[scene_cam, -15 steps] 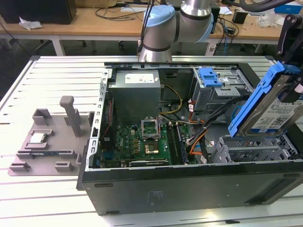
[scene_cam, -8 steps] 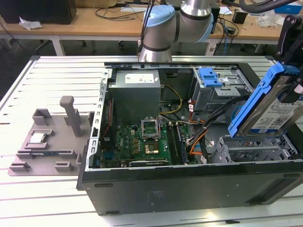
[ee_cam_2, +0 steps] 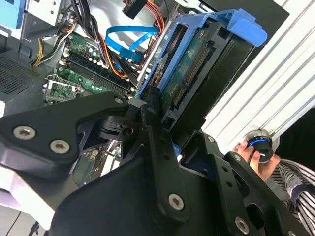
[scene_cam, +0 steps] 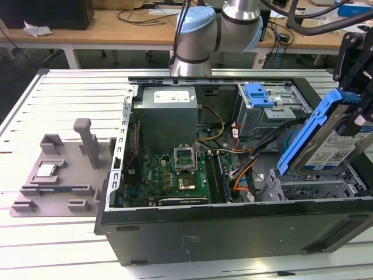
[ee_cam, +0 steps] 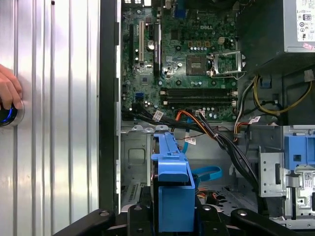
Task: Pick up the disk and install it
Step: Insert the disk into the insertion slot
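Observation:
The disk (scene_cam: 326, 146), silver with a white-and-blue label and a blue rail frame, hangs tilted over the metal drive cage (scene_cam: 315, 188) at the open computer case's corner on the exterior view's right. My gripper (scene_cam: 354, 105) is shut on its raised upper end. In the second wrist view the disk (ee_cam_2: 192, 64) shows its green circuit side, clamped between the black fingers (ee_cam_2: 156, 115). In the first wrist view the disk's blue frame (ee_cam: 172, 182) stands edge-on above the empty bay, held by my gripper (ee_cam: 172, 219).
The open case (scene_cam: 233, 224) holds a motherboard (scene_cam: 180, 175), cables and a bare blue bracket (scene_cam: 259, 93) on the rear cage. A grey fixture (scene_cam: 64, 175) with a small chip (scene_cam: 46, 170) lies at the exterior view's left. A person's hand (ee_cam: 7, 91) rests on a knob beside the case.

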`<action>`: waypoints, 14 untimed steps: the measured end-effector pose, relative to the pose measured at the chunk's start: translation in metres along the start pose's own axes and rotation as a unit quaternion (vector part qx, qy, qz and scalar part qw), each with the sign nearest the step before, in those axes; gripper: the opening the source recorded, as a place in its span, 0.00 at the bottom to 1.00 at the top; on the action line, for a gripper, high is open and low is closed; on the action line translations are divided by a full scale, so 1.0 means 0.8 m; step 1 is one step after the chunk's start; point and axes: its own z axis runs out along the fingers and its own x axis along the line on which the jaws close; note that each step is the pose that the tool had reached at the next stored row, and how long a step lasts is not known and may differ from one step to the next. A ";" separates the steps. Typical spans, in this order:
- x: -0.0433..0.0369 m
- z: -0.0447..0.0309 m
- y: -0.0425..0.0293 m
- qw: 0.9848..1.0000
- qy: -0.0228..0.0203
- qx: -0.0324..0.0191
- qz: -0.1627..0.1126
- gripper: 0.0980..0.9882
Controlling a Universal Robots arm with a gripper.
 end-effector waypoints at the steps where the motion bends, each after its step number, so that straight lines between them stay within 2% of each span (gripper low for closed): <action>1: 0.000 0.0007 0.0000 1.000 0.000 0.000 0.000 0.30; 8: 0.001 0.0101 -0.0003 1.000 0.000 0.000 0.000 0.30; 13: 0.001 0.0217 -0.0006 1.000 0.000 0.000 0.000 0.30; 14: 0.001 0.0267 -0.0008 1.000 0.000 0.000 0.000 0.30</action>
